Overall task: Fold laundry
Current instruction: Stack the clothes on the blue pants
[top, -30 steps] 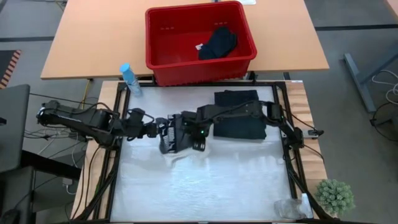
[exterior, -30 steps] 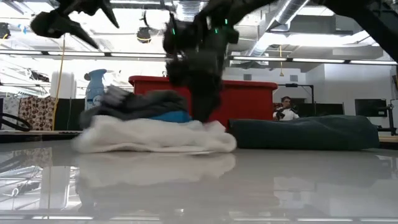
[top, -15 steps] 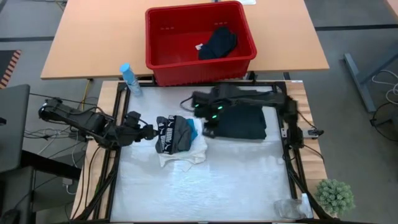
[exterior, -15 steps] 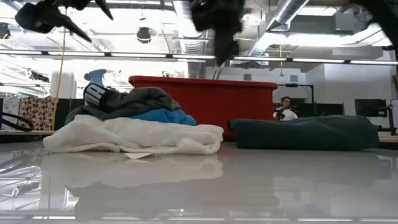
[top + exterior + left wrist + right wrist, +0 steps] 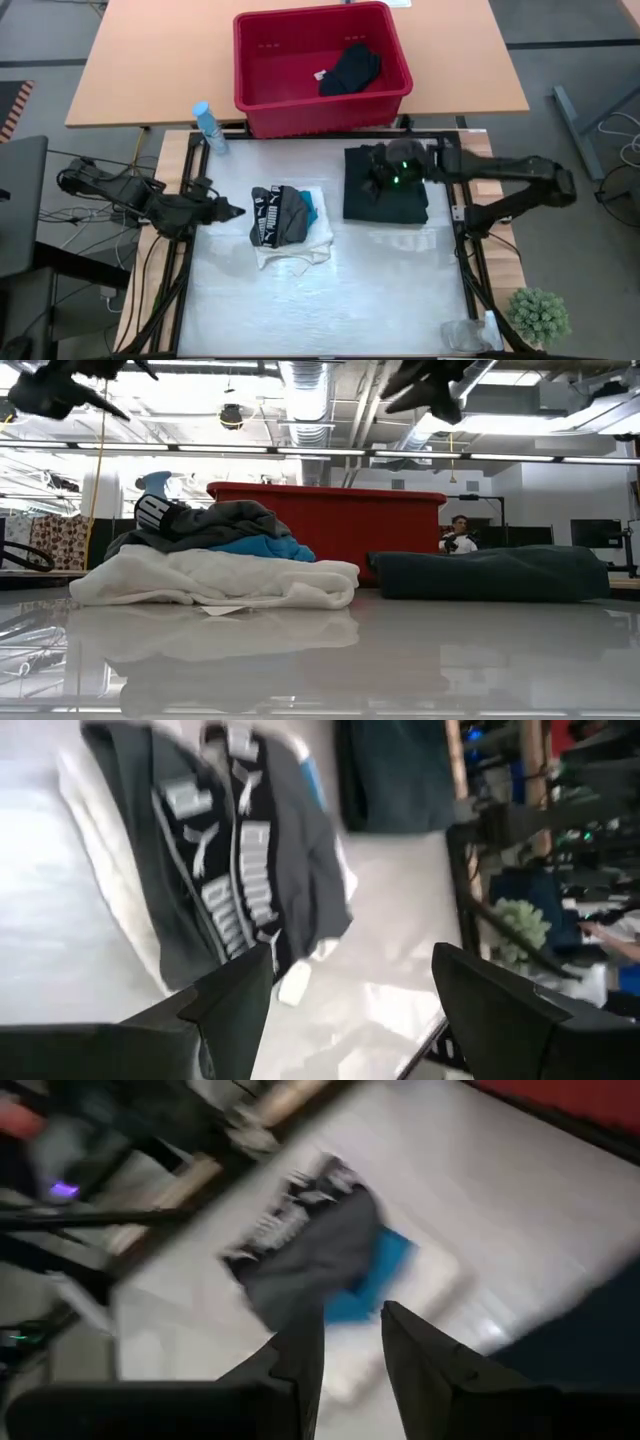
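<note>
In the high view, a small pile is lying in the middle of the white counter (image 5: 300, 310): a dark grey garment (image 5: 276, 215) and a teal garment (image 5: 310, 208) are resting on a white garment (image 5: 296, 248). The left tool (image 5: 226, 211) is hovering just left of the pile, released and holding nothing. To the right, a folded black garment (image 5: 386, 200) is lying near the far edge. The right tool (image 5: 374, 178) is hovering over it, its fingers a little apart and empty. A red basket (image 5: 320, 66) with another black garment (image 5: 351, 70) is standing on the wooden counter beyond.

In the low view, the grey garment (image 5: 205, 523) is topping the pile and both arms are hanging high.

In the left wrist view, the two fingers (image 5: 235, 1010) are standing wide apart.

In the right wrist view, the fingers (image 5: 303, 1355) are standing close together with a narrow gap.
</note>
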Action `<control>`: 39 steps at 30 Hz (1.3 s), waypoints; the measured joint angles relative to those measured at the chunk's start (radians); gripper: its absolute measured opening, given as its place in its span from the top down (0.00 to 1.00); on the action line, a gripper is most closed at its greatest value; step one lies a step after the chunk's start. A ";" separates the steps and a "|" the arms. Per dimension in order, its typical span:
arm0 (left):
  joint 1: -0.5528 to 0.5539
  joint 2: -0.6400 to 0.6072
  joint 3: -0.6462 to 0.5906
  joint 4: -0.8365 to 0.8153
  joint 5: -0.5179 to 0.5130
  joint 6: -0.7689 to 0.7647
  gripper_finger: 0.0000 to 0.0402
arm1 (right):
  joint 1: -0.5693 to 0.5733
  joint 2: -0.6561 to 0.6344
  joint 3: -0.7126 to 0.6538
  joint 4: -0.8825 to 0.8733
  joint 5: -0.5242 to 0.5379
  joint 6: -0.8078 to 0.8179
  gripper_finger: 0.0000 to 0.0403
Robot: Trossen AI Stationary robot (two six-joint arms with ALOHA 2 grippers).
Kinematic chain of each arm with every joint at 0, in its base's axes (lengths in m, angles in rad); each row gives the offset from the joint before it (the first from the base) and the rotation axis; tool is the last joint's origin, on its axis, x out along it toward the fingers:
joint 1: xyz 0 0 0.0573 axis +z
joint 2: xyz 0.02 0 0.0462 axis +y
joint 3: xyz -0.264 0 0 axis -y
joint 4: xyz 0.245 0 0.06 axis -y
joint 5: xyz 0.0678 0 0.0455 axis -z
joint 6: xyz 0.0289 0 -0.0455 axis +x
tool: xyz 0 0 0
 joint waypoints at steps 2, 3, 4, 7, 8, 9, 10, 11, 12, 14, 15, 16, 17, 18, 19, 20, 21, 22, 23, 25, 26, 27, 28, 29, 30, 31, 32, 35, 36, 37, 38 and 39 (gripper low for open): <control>0.000 -0.001 -0.047 0.042 0.032 -0.006 0.34 | 0.022 -0.020 -0.071 0.100 -0.004 -0.017 0.67; 0.000 0.000 -0.065 0.048 0.040 -0.011 0.34 | 0.030 -0.023 -0.093 0.109 0.004 -0.035 0.67; 0.000 0.000 -0.082 0.051 0.042 -0.025 0.34 | 0.034 -0.023 -0.114 0.107 0.009 -0.060 0.67; 0.000 0.003 -0.122 0.053 0.037 -0.090 0.34 | 0.029 0.006 -0.135 0.097 0.009 -0.126 0.67; 0.000 0.004 -0.134 0.053 0.038 -0.115 0.34 | 0.029 0.017 -0.135 0.105 0.008 -0.127 0.67; 0.000 0.004 -0.146 0.056 0.037 -0.143 0.34 | 0.029 0.028 -0.135 0.118 0.008 -0.127 0.67; 0.000 0.003 -0.157 0.063 0.033 -0.178 0.34 | 0.029 0.040 -0.134 0.144 0.008 -0.127 0.67; 0.001 0.003 -0.165 0.068 0.030 -0.224 0.34 | 0.029 0.054 -0.133 0.175 0.008 -0.128 0.67; 0.004 0.003 -0.172 0.067 0.031 -0.270 0.34 | 0.029 0.071 -0.132 0.196 0.008 -0.129 0.67; 0.005 0.004 -0.180 0.067 0.030 -0.294 0.34 | 0.029 0.108 -0.132 0.228 0.003 -0.087 0.67; 0.005 0.003 -0.180 0.070 0.029 -0.270 0.34 | 0.029 0.122 -0.132 0.254 0.002 -0.052 0.67; 0.005 -0.001 -0.180 0.077 0.027 -0.235 0.34 | 0.029 0.133 -0.132 0.282 -0.002 -0.028 0.67; 0.005 -0.009 -0.180 0.088 0.015 -0.202 0.34 | 0.030 0.133 -0.132 0.294 -0.003 -0.013 0.67; 0.005 -0.018 -0.180 0.096 -0.003 -0.182 0.34 | 0.033 0.130 -0.130 0.288 -0.003 -0.001 0.67; 0.005 -0.029 -0.180 0.097 -0.018 -0.169 0.34 | 0.036 0.127 -0.129 0.266 -0.004 0.010 0.67; 0.005 -0.042 -0.180 0.093 -0.028 -0.156 0.34 | 0.038 0.120 -0.128 0.228 -0.004 0.025 0.67; 0.005 -0.056 -0.180 0.088 -0.031 -0.137 0.34 | 0.040 0.116 -0.130 0.179 -0.010 0.041 0.67; 0.005 -0.069 -0.180 0.082 -0.032 -0.118 0.34 | 0.044 0.113 -0.131 0.136 -0.021 0.057 0.67; 0.005 -0.082 -0.180 0.068 -0.030 -0.106 0.34 | 0.049 0.107 -0.131 0.099 -0.022 0.074 0.66; 0.006 -0.102 -0.180 0.028 -0.022 -0.087 0.34 | 0.068 0.093 -0.131 0.028 0.009 0.125 0.63; 0.006 -0.109 -0.180 0.012 -0.022 -0.075 0.34 | 0.078 0.087 -0.134 -0.001 0.032 0.153 0.62; 0.006 -0.114 -0.180 0.000 -0.018 -0.057 0.33 | 0.090 0.080 -0.150 -0.001 0.054 0.188 0.60; 0.006 -0.120 -0.180 -0.007 -0.015 -0.039 0.32 | 0.102 0.072 -0.177 0.007 0.067 0.229 0.57; 0.006 -0.126 -0.180 -0.009 -0.015 -0.027 0.31 | 0.117 0.064 -0.209 0.020 0.079 0.286 0.55; 0.006 -0.130 -0.181 -0.007 -0.015 -0.022 0.31 | 0.131 0.057 -0.245 0.050 0.100 0.350 0.53; 0.006 -0.131 -0.183 -0.004 -0.015 -0.021 0.30 | 0.145 0.047 -0.281 0.100 0.131 0.421 0.51; 0.006 -0.131 -0.189 0.000 -0.015 -0.021 0.29 | 0.160 0.034 -0.317 0.150 0.164 0.490 0.49; 0.006 -0.133 -0.232 0.076 -0.005 -0.021 0.26 | 0.196 0.004 -0.423 0.342 0.277 0.644 0.47; 0.006 -0.135 -0.259 0.124 0.008 -0.026 0.26 | 0.200 0.002 -0.450 0.394 0.291 0.673 0.46; 0.006 -0.138 -0.288 0.176 0.023 -0.027 0.25 | 0.201 0.002 -0.469 0.434 0.285 0.678 0.46; 0.007 -0.140 -0.318 0.227 0.037 -0.029 0.25 | 0.195 0.008 -0.482 0.474 0.253 0.664 0.46; 0.007 -0.142 -0.347 0.273 0.040 -0.042 0.24 | 0.190 0.014 -0.487 0.497 0.217 0.658 0.46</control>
